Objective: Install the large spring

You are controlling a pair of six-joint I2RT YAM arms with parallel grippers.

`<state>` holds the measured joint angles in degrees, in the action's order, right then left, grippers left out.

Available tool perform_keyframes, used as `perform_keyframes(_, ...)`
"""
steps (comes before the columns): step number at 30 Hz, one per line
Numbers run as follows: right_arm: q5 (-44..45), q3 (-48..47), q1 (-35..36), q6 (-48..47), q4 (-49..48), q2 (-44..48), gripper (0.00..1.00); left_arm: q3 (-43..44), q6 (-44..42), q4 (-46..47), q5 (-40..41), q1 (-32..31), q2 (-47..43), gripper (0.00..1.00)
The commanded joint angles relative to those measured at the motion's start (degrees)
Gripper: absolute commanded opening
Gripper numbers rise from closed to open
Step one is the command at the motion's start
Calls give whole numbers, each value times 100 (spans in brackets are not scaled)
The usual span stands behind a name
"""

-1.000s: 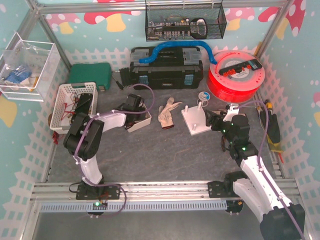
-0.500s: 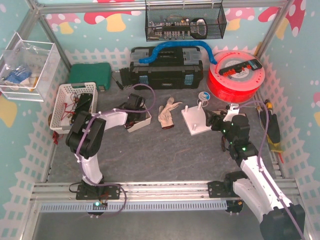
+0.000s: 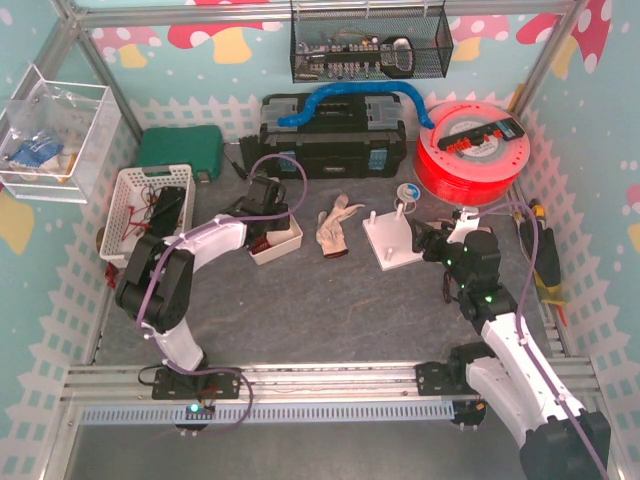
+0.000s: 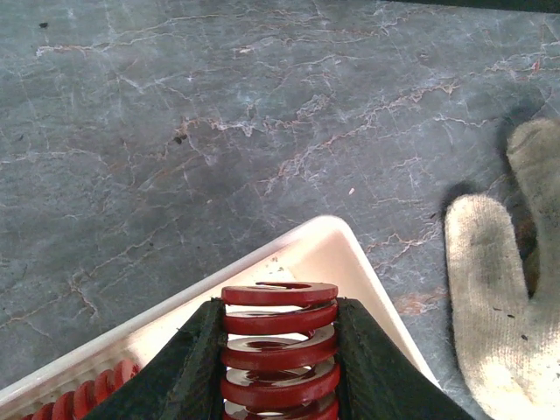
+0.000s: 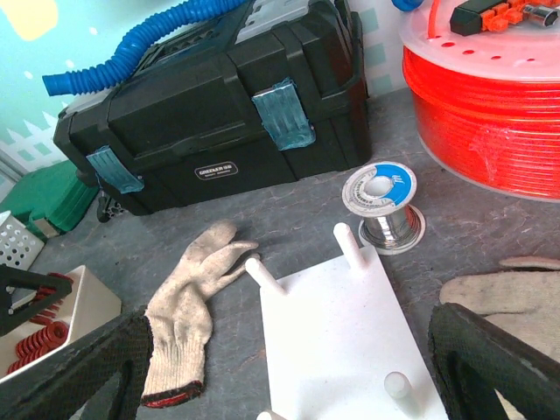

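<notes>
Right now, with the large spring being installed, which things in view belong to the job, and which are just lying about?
Job: red spring, held in the left gripper; white tray of springs; white peg board.
Lying about: glove; black toolbox; blue hose; red reel; small wire spool.

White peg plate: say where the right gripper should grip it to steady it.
Probably the near peg, from above, jaws astride it. The white peg plate lies flat, its edges low, while its pegs stand upright and clear.
</notes>
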<state>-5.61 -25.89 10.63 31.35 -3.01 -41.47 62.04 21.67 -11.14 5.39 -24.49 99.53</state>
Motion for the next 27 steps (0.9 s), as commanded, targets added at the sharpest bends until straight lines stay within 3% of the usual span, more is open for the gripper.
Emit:
perform_keyframes(1,50,50,53,-61,-51,62,86,82,-65,15,72,-12,-160,9)
perform_keyframes(11,-522,-231,53,-259,-38,-338,84,-140,-719,860,90,-448,-1014,6)
perform_keyframes(17,-1472,-931,199,-487,365,-765,80,-1315,-1932,2733,240,-1259,-2028,5)
perform_keyframes(20,-1872,-1186,448,-451,473,-932,78,-1939,-2090,3613,-68,-1448,-2409,6)
perform_keyframes(27,-1781,-1943,1843,-530,810,-1772,75,-3626,-2973,5759,-290,-2081,-3191,6)
